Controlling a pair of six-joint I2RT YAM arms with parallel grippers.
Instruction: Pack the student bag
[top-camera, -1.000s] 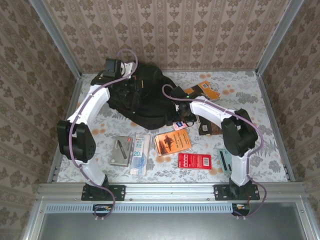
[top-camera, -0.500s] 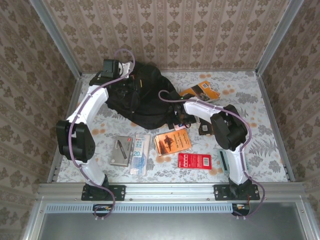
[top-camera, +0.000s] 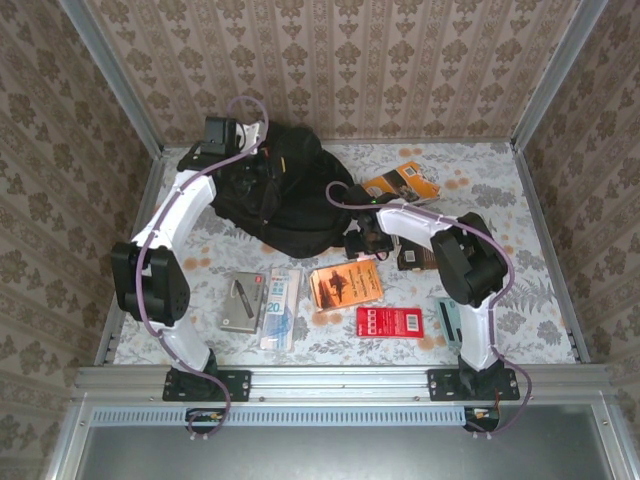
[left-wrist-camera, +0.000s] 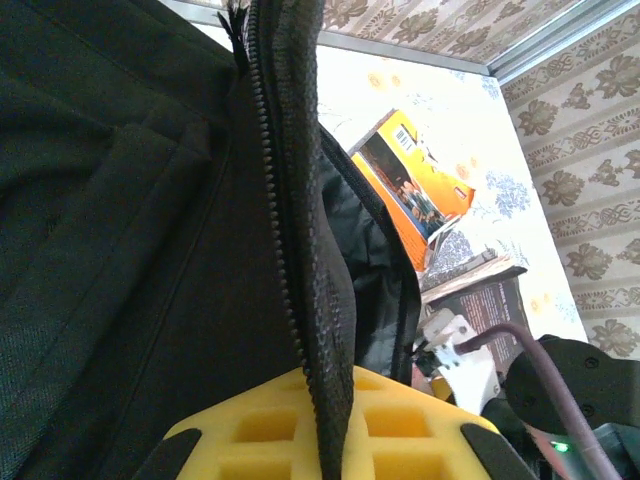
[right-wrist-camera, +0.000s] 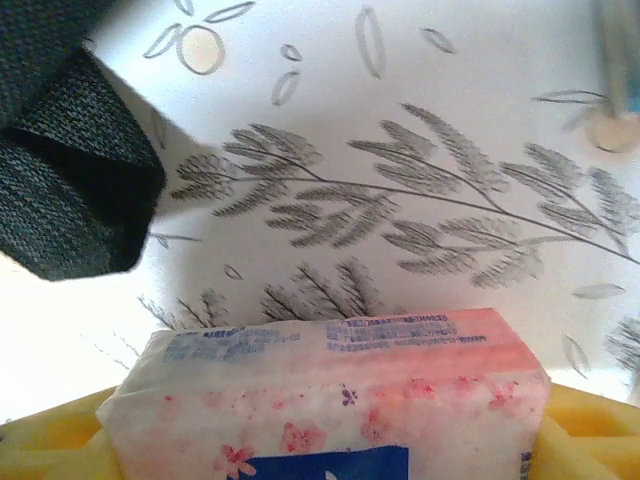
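The student bag (left-wrist-camera: 120, 250) is pinched at its zipper by the closed left claw (left-wrist-camera: 325, 430). A pink packet (right-wrist-camera: 330, 380), probably tissues, is flanked by the right claw (right-wrist-camera: 320, 435); grip cannot be told.

This is a robot test cell in a lab, dressed to pass for a home. Bare aluminium posts (top-camera: 115, 75) stand in the corners, and damask wallpaper panels (top-camera: 350, 70) are slotted between them as walls. A leaf-and-flower tablecloth (top-camera: 520, 300) covers the table. Along the bottom of the top view, the left arm (top-camera: 175, 215) and the right arm (top-camera: 430, 225) are bolted to an aluminium rail (top-camera: 340, 382). Purple cables (top-camera: 246, 99) loop along both arms.
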